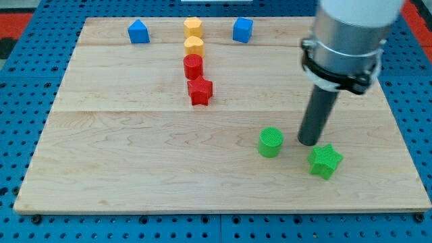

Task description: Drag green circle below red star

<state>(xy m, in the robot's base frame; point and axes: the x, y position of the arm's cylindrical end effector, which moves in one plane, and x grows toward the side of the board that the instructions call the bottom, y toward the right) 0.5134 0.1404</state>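
Just right of green circle [271,142], my tip [310,142]; red star [200,91] well apart.

The bench [135,155] is pale blond wood with fine grain lines, sitting on a bright blue board [20,135] dotted with rows of small holes. On it a green circle [271,142] and a green star [325,160] show the same vivid green with faint ribbing, while the red star [200,90] and red cylinder [193,67] are deep red. Two yellow blocks [194,28] are warm amber, two blue blocks [138,32] are mid blue, and the tool's rod runs near black to its tip [310,142] beneath a silver-grey collar.
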